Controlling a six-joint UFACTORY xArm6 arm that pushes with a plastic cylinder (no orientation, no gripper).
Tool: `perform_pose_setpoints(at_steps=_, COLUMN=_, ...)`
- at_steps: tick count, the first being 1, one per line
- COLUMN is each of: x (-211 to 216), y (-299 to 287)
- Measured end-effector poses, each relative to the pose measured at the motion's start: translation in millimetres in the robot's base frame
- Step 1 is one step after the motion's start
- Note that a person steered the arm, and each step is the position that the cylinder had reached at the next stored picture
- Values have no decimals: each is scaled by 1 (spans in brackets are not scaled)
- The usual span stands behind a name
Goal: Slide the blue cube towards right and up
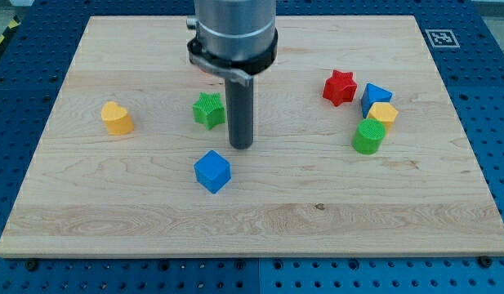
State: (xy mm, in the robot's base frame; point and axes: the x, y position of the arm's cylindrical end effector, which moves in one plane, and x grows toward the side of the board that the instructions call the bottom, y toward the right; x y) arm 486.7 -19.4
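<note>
Rod and target sit close together near the middle of the wooden counter point(448, 220): our tip point(241, 148) rests just above and slightly to the view's right of the blue cube point(212, 171), near it but, as far as we can tell, not touching. We carry no jaws at all, only this bare rod, so nothing is clamped or held.

The blue cube lies a little below the board's centre, turned so that a corner faces the view's bottom. A green star point(208, 109) stands just to the left of the rod, a yellow block point(117, 118) well off to the view's left. At the view's right a cluster gathers: a red star point(340, 87), a second blue block point(374, 97), a small yellow block point(383, 113) and a green cylinder point(368, 136), the last three close enough to seem in contact.

We judge the tip to be on the wrong side for the push. To send the cube right and up, we would first need to swing round it, passing by its left without nudging it, and settle at its lower left. From there a steady diagonal stroke through the cube's middle should carry it along; striking off-centre on a cube set corner-on would likely spin it and let it slip away. We would also keep clear of the green star during the detour, and stop the push well short of the cluster at the right.
</note>
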Motion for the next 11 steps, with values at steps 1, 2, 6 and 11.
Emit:
perform_pose_setpoints(at_steps=1, x=16, y=13)
perform_pose_setpoints(at_steps=2, x=39, y=27)
perform_pose_setpoints(at_steps=6, x=77, y=27)
perform_pose_setpoints(at_steps=11, x=80, y=-58)
